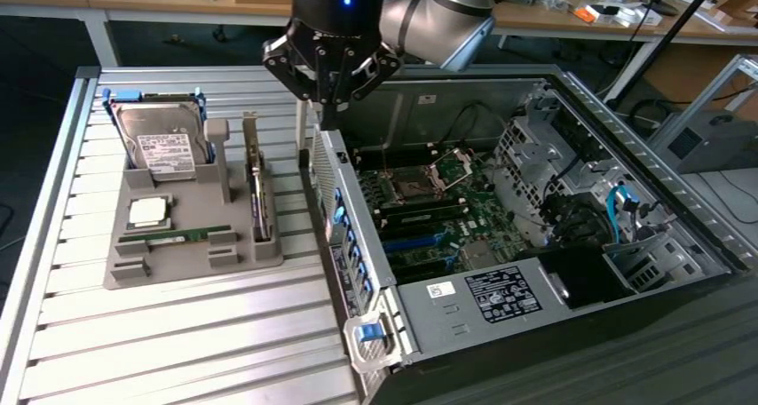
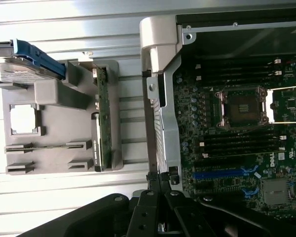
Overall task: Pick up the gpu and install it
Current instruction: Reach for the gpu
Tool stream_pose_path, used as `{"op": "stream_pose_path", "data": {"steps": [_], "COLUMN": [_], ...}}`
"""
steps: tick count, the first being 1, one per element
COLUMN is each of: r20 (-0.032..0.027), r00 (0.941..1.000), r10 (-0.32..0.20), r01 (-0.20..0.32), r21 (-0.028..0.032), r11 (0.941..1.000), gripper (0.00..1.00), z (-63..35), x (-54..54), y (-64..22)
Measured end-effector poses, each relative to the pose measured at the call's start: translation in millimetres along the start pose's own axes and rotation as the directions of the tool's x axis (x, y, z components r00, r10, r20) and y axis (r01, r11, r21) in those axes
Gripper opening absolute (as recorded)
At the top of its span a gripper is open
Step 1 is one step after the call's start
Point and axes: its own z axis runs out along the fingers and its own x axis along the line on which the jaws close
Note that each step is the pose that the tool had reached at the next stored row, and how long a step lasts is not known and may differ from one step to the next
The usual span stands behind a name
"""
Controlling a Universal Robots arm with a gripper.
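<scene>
Lab: cluttered benches, opened PC case

Narrow open lane between upright gpu and case wall

The slatted metal table carries a grey parts holder beside an open computer case.
</scene>
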Motion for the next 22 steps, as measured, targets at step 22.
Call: {"op": "stream_pose_path", "data": {"steps": [22], "r20": [0.0], "r00": [1.0], "r10": [0.0], "r01": [0.0], "r21": [0.0], "r11": [1.0], "gripper": [0.11], "z": [-0.3], "x": [9.3], "y": [-0.7]}}
